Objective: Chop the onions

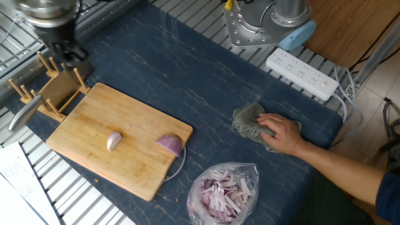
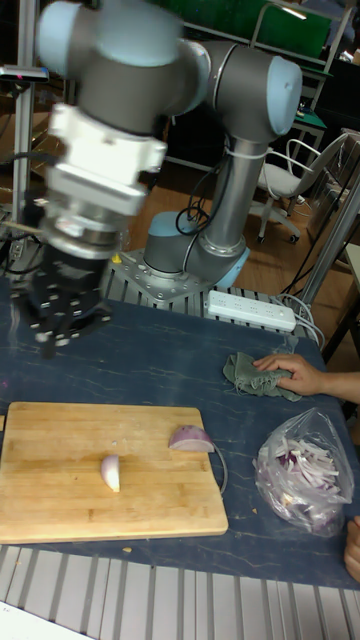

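Observation:
Two onions lie on the wooden cutting board (image 1: 128, 115) (image 2: 50, 470). One is a small pale pink-white wedge (image 1: 114, 141) (image 2: 111, 472) near the board's middle. The other is a larger glossy purple half-dome (image 1: 169, 145) (image 2: 189, 438) at the board's right edge. My gripper (image 1: 69, 52) (image 2: 58, 335) hangs above the table's far left corner, over the wooden knife rack (image 1: 55, 92), well away from both onions. It is motion-blurred, so how its jaws stand is unclear. Nothing shows between them.
A knife's grey handle (image 1: 20, 115) sticks out of the rack to the left. A clear bag of onion strips (image 1: 224, 190) (image 2: 300, 470) lies right of the board. A person's hand (image 1: 281, 133) rests on a grey cloth (image 1: 249, 120). A power strip (image 1: 303, 74) lies at the back.

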You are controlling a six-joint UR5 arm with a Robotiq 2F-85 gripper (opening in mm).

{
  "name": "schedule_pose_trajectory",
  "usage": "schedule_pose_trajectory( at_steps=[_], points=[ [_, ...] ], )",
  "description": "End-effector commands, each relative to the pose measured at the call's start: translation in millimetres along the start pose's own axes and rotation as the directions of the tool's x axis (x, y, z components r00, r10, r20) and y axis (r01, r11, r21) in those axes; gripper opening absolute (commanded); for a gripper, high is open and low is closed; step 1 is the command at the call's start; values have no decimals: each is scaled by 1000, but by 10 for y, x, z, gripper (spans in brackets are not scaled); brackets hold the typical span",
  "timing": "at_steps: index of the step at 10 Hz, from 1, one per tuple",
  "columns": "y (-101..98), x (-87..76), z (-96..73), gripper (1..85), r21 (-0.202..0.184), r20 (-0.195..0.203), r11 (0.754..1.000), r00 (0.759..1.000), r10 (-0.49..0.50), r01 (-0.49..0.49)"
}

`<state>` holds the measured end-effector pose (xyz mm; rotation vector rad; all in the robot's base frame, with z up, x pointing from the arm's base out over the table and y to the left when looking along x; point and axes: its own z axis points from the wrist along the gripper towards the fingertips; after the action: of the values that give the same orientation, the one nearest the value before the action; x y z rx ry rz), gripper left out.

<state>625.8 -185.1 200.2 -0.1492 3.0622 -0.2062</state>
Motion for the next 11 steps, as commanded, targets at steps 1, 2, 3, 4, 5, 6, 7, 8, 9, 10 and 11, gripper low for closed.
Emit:
schedule_pose_trajectory(
  at_steps=[1, 2, 3, 4, 5, 6, 7, 8, 9, 10, 11],
  points=[
    [-371, 4, 298, 10, -16, 7, 1000, 1000, -18, 18],
    [-316, 28, 286, 10, -30, -7, 1000, 1000, -7, 6],
    [-295, 46, 285, 10, -38, -14, 999, 1000, -5, 4],
    [-343, 81, 286, 10, -19, -29, 1000, 999, 23, -24],
    [-340, 155, 283, 10, -13, -59, 991, 989, 136, -137],
    [-235, -45, 282, 10, -64, 7, 974, 975, 220, -219],
    [-204, -13, 280, 10, -73, -10, 969, 972, 237, -237],
    [-207, 44, 280, 10, -67, -30, 972, 974, 223, -225],
    [-154, 99, 274, 10, -83, -54, 972, 975, 216, -220],
    [-24, 82, 260, 27, -133, -59, 966, 974, 217, -223],
    [-127, -24, 299, 120, -177, -24, 966, 982, 188, -189]
  ],
)
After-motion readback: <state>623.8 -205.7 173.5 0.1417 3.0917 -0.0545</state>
